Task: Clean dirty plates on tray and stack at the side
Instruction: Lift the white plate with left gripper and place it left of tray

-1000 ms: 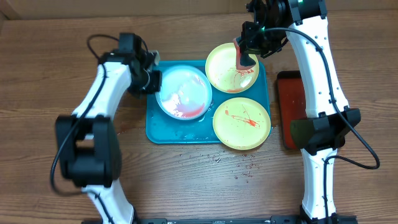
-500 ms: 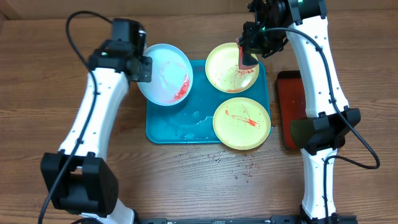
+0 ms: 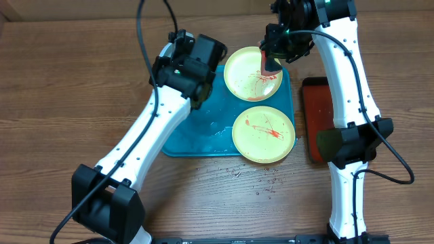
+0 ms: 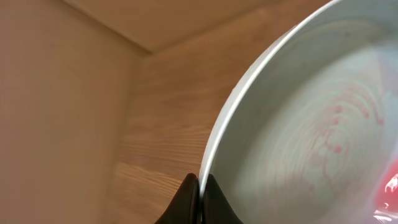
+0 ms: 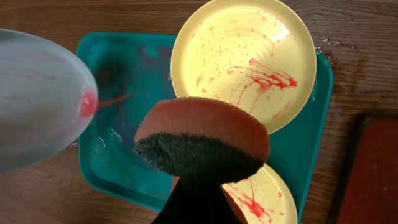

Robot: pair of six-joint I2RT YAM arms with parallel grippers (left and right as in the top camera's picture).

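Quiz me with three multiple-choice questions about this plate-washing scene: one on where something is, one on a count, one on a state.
1. Where is the sponge?
A) in a sink
B) above the far yellow plate
C) on a shelf

2. How many yellow plates lie on the turquoise tray?
A) one
B) two
C) three

3. The blue plate is:
A) flat on the tray
B) stacked on a yellow plate
C) held tilted in the air by the left pincer

Answers:
1 B: the right wrist view shows it hanging over that plate.
2 B: the overhead view shows the far one and the near yellow plate.
3 C: closed fingertips pinch its rim.
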